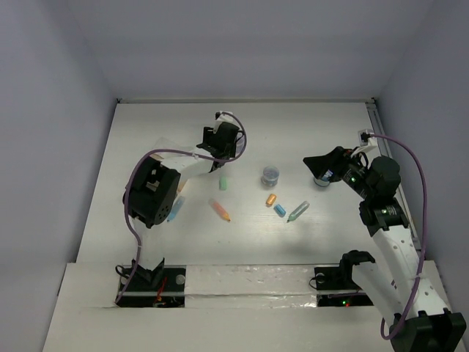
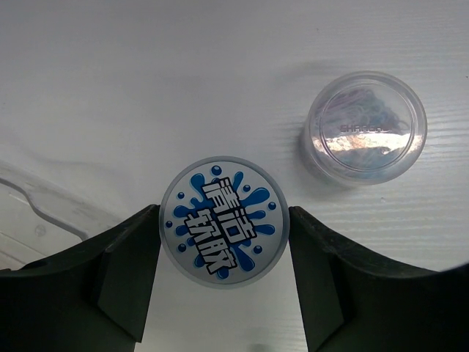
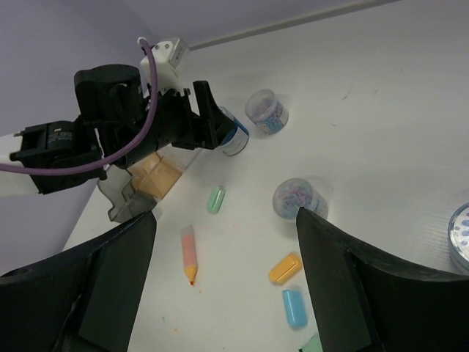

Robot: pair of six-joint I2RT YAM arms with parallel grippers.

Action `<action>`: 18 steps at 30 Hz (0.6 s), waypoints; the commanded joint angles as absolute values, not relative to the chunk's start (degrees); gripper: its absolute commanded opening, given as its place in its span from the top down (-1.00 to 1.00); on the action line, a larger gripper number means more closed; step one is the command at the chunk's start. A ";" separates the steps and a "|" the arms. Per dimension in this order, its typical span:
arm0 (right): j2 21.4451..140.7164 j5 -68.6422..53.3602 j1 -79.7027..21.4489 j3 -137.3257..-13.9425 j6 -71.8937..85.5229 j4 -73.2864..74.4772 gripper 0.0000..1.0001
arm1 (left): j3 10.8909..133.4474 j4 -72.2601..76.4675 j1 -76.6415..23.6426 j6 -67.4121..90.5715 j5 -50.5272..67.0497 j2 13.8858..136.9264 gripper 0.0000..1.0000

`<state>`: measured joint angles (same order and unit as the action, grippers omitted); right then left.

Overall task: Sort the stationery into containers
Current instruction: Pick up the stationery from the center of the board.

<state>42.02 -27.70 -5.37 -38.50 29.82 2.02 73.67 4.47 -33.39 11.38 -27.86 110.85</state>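
My left gripper (image 1: 218,143) (image 2: 224,220) is shut on a small round tub (image 2: 224,220) with a blue splash-print lid, one finger pressed against each side. A second tub (image 2: 366,126) stands just beyond it. A see-through container (image 1: 192,163) (image 3: 154,176) lies beside the left gripper. My right gripper (image 1: 314,163) (image 3: 226,220) hangs open and empty above the loose pieces. These are an orange stick (image 3: 189,253), a green piece (image 3: 215,199), an orange piece (image 3: 285,268), a blue piece (image 3: 294,306) and a tub (image 3: 299,198). A teal stick (image 1: 297,211) lies further right.
Another tub (image 1: 320,182) sits under the right gripper. A blue stick (image 1: 174,209) lies partly hidden beside the left arm. The table's back wall runs along the top and a rail (image 1: 381,139) runs down its right edge.
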 commanded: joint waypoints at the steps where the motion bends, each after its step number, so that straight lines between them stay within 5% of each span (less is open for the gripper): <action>1: 41.66 -28.48 -5.89 -38.58 29.44 -1.49 -0.66 | 74.62 6.32 -33.31 11.16 -27.25 107.85 0.50; 6: 41.66 -28.83 -5.89 -38.50 29.71 -1.84 -0.66 | 71.81 7.64 -33.31 12.65 -26.72 97.49 0.75; 18: 42.01 -27.51 -6.42 -38.76 29.00 -0.97 -0.29 | 68.38 1.85 -19.52 21.00 -25.66 86.57 0.79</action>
<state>42.04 -27.79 -6.02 -38.46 29.80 1.65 69.73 3.29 -23.22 17.30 -25.08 86.52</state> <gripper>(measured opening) 0.653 0.602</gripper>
